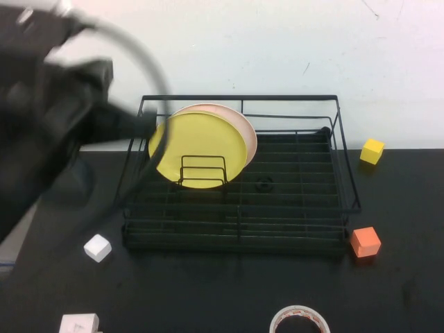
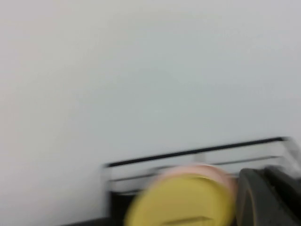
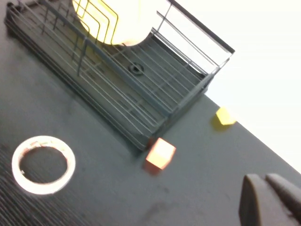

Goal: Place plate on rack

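The yellow plate [image 1: 201,149] stands on edge in the back left of the black wire rack [image 1: 239,232], behind a loop divider and leaning against a pale pink plate [image 1: 244,126]. My left gripper [image 1: 144,126] is raised high above the table, blurred by motion. In the left wrist view its dark fingers [image 2: 263,197] are together, holding nothing. My right gripper [image 3: 270,200] is shut and empty over the black table, well to the right of the rack [image 3: 141,89]; the high view does not show it.
A yellow cube [image 1: 372,150] and an orange cube [image 1: 365,242] lie right of the rack. A white cube [image 1: 98,248] and a white block [image 1: 78,324] sit front left. A tape roll [image 1: 299,320] lies at the front edge. A pale wall stands behind.
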Available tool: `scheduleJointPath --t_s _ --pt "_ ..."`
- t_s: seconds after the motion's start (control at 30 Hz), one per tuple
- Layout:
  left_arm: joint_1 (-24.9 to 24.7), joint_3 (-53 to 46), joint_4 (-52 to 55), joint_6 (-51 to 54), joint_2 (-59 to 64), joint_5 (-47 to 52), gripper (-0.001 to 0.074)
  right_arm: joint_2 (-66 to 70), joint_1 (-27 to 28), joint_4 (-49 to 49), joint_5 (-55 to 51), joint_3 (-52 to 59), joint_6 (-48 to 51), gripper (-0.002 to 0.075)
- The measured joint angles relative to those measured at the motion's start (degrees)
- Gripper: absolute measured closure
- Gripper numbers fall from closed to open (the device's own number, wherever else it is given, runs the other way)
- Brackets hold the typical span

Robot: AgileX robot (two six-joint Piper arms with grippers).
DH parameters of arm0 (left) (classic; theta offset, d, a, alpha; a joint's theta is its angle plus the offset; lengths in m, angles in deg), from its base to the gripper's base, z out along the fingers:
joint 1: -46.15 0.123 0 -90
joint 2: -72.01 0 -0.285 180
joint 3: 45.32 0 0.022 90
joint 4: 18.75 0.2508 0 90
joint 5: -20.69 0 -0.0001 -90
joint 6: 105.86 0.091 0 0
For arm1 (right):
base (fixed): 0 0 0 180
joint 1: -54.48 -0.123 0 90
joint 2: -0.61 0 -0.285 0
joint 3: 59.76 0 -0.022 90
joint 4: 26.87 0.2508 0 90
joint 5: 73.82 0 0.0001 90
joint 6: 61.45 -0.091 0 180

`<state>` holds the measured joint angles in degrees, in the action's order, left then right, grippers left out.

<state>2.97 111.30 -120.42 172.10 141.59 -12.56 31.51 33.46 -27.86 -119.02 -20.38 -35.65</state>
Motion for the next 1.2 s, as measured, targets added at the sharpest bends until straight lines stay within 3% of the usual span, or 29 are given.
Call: scheduleJointPath --t_s 0.23,0.47,0.77,1.2 --pt "-10.7 -12.2 0.0 -5.0 -14.8 0.8 0.0736 0.0 0.0 5.5 6.9 7.3 0.7 0.0726" --pt "-16.8 -21.9 -0.1 -5.6 -23.8 2.0 0.0736 0.0 0.0 6.8 4.1 10.2 1.0 0.0726" --pt "-17.2 -24.6 -0.1 -6.4 -26.6 2.6 0.0736 0.0 0.0 6.9 -2.3 10.8 1.0 0.0726" --pt "-17.2 -24.9 -0.1 -6.6 -26.9 2.9 0.0736 0.0 0.0 6.9 -3.3 10.8 0.9 0.0727"
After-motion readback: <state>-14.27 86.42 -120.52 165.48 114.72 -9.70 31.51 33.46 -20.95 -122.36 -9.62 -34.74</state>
